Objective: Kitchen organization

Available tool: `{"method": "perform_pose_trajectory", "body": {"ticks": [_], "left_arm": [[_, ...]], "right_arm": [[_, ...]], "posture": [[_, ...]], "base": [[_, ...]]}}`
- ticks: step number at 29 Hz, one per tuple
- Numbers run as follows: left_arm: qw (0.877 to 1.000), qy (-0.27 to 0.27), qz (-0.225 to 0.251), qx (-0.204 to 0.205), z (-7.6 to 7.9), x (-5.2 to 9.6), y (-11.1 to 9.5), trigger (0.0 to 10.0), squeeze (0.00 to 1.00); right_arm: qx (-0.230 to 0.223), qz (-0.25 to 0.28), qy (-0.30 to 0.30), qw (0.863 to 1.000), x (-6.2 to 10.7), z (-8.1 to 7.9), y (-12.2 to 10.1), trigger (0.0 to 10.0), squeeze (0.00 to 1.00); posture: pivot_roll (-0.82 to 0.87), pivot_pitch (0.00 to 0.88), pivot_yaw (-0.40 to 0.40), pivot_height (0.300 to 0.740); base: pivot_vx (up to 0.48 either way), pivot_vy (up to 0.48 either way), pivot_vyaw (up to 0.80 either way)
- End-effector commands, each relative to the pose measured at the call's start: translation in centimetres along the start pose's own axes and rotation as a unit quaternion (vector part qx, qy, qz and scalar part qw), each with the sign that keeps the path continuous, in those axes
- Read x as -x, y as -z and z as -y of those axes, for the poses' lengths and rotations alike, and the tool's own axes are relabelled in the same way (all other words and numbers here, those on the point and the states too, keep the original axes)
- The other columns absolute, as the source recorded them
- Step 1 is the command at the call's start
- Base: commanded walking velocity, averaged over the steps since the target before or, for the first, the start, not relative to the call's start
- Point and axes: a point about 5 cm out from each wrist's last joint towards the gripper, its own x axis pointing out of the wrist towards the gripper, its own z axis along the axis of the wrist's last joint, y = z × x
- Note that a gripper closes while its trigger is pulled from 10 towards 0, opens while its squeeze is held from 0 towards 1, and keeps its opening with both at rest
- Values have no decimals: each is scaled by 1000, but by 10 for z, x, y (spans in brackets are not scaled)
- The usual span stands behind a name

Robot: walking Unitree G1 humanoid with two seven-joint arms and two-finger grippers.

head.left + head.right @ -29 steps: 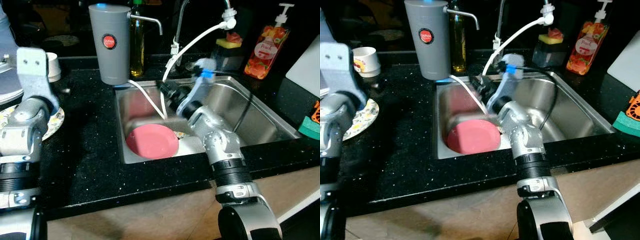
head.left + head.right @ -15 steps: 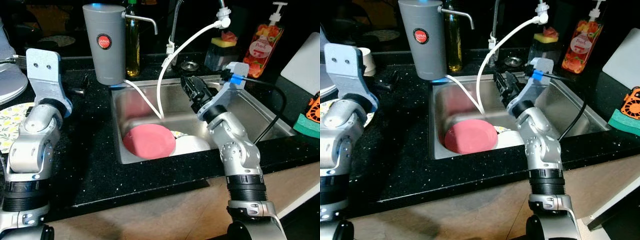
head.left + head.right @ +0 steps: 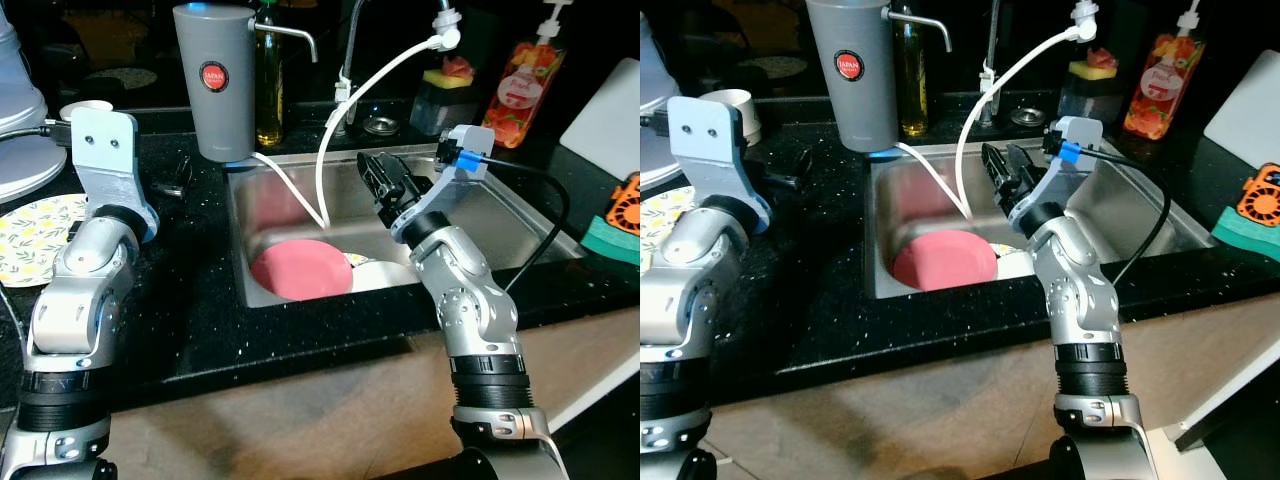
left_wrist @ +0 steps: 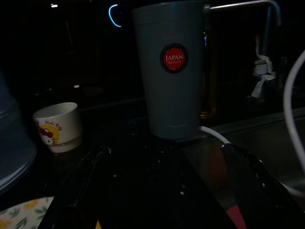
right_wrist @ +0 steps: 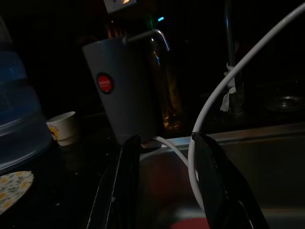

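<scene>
Currently right hand [image 3: 378,178] open, empty, above sink [image 3: 520,215]; pink plate [image 3: 301,270] inside; left hand [image 4: 162,191] open over bench [image 3: 190,300]

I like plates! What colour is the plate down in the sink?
The plate in the sink is pink, clearest in the left eye view.

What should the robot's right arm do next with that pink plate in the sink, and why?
Probably lower the right gripper toward the pink plate. Its fingers are open and empty above the sink, with the plate lying below them to the robot's left, beside the white hose.
</scene>
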Motion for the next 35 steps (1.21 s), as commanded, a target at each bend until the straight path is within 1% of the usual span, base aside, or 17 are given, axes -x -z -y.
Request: {"method": "perform_pose_trajectory", "body": {"ticks": [1, 4, 23, 26, 30, 32, 35], "left_arm": [[1000, 11, 1, 1, 5, 1, -1, 10000, 0], [1000, 15, 1, -4, 6, 1, -1, 10000, 0], [1000, 16, -5, -2, 6, 3, 0, 10000, 0], [1000, 7, -15, -9, 4, 4, 2, 10000, 0], [999, -24, -44, 11, 2, 8, 11, 10000, 0], [998, -23, -45, 28, 5, 12, 13, 10000, 0], [998, -18, -51, 37, 9, 15, 16, 10000, 0]], "right_arm": [[-8, -5, 0, 1000, 2, -1, 2, 10000, 0], [-9, -7, -1, 1000, 2, -1, 2, 10000, 0], [-9, -12, -4, 1000, 2, -2, 2, 10000, 0], [-10, -13, -4, 1000, 3, -2, 3, 10000, 0], [-10, -16, -5, 1000, 3, -2, 4, 10000, 0], [-10, -17, -5, 1000, 3, -2, 5, 10000, 0], [-11, -20, -6, 1000, 4, -2, 5, 10000, 0]], "posture": [[-3, 94, -20, 740], [-4, 93, -22, 740], [-4, 93, -25, 740], [-2, 93, -25, 740], [1, 90, -21, 740], [0, 89, -20, 740], [0, 89, -21, 740]], "base": [[-285, 0, 0], [-287, 0, 0], [-282, 0, 0], [0, 0, 0], [0, 0, 0], [0, 0, 0], [0, 0, 0]]}}
